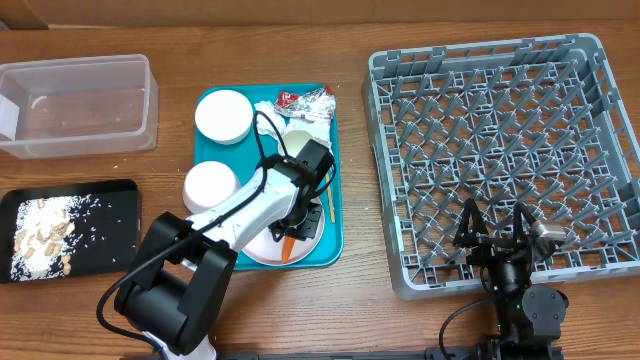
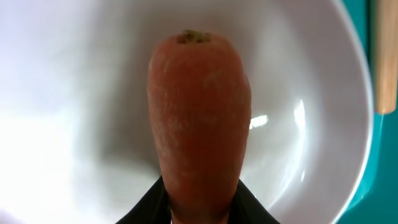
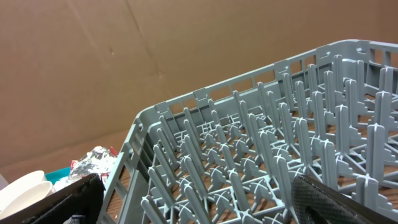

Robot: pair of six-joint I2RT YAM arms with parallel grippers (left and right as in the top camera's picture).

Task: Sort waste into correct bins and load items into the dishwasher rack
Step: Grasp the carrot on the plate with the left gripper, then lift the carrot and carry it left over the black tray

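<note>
**Q:** What does your left tool have?

**A:** My left tool is clenched on the orange carrot. Its dark fingers press both sides of the narrower middle. The carrot is a blunt, matte cone with a finely grained skin and a brownish stem scar at the far tip. It lies directly under the tool on the round white plate, which is glossy and smooth.

**Q:** What surrounds that tool?

**A:** The plate sits on a flat teal serving tray. Just to the tool's right lies the fork's thin yellow handle. Beyond the tool are two small round white bowls and a crinkled red-and-silver foil wrapper.

**Q:** And your right tool?

**A:** My right tool is released, its jaws spread wide and grasping nothing. It hangs over the near edge of the dishwasher rack, a square grey plastic crate with a lattice floor and rows of upright pegs, standing on the wooden table.
</note>
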